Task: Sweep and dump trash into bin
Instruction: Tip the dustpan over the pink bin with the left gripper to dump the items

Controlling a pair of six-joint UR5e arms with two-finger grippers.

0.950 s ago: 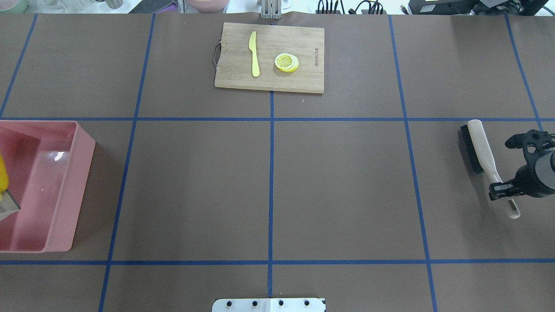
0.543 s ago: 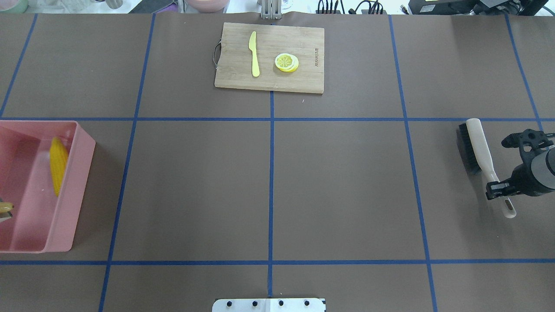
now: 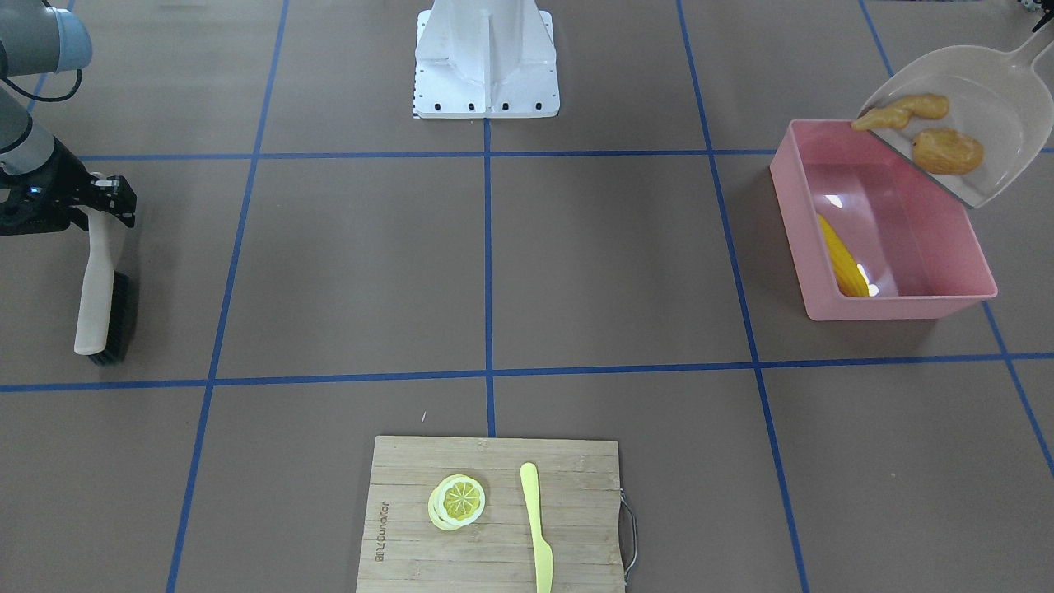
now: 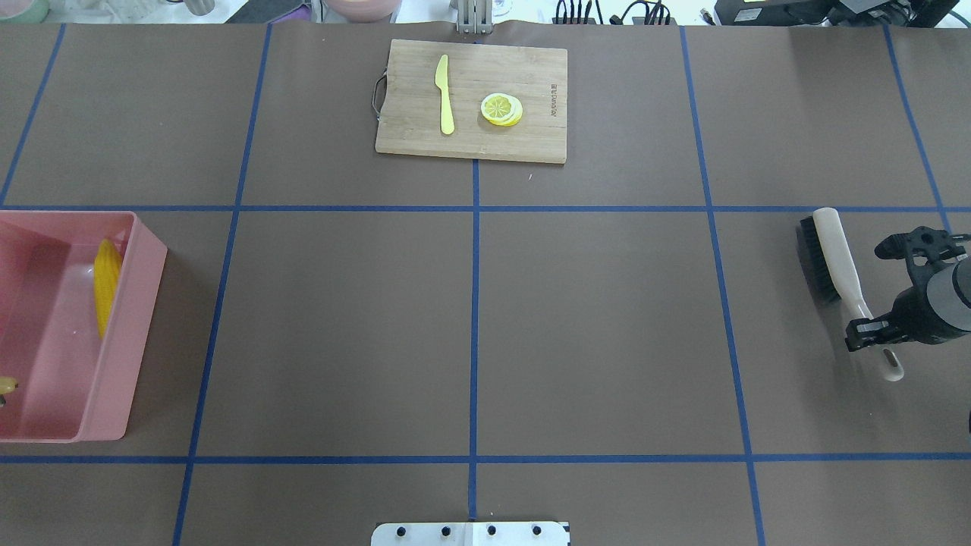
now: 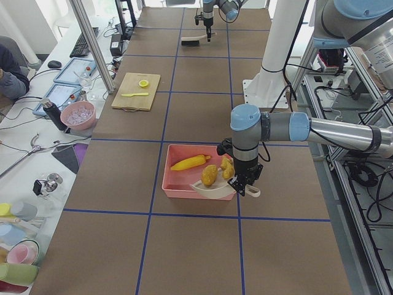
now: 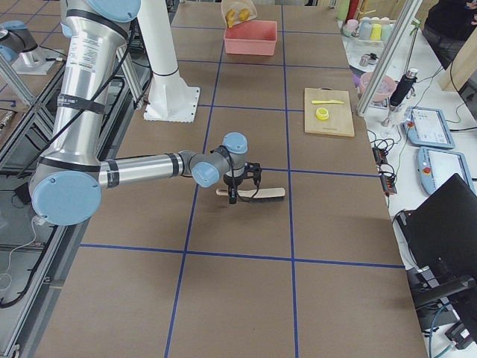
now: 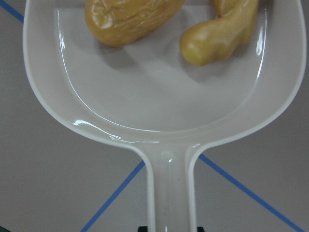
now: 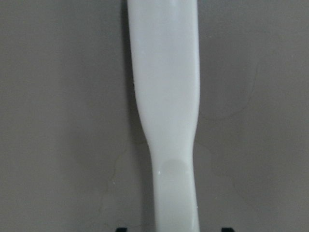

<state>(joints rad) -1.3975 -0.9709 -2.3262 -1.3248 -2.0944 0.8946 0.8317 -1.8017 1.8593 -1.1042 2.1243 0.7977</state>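
Since a second ago the corn cob [image 4: 106,284] has dropped out of the dustpan [image 3: 1000,91] and into the pink bin [image 3: 803,226]; half a second ago it was already in there, and it has only settled slightly since. I see it lying along the bin's wall on the side toward the counter's [image 4: 470,318] centre.

Potato [image 3: 947,151] and ginger root [image 3: 900,110] are both in the tilted dustpan, near its open edge, which hangs over the bin's back corner. The left wrist view shows both pieces resting on the pan floor, potato [image 7: 133,19] beside ginger [image 7: 219,36], apart from each other.

Left gripper [image 5: 247,184]: I only see it in the left side view, at the dustpan handle, with the jaws clamped on it.

Right gripper [image 4: 872,334]: jaws opening around the brush [image 4: 838,262] handle near its end. The brush sits low at the counter at the robot's right end, bristles toward the centre; it has crept a little toward the centre over the last second. Whether the bristles touch, I can't tell.

Cutting board [image 4: 470,100] sits at the far edge with the lemon slices [image 4: 501,108] and yellow knife [image 4: 444,95] on it, well away from both arms.
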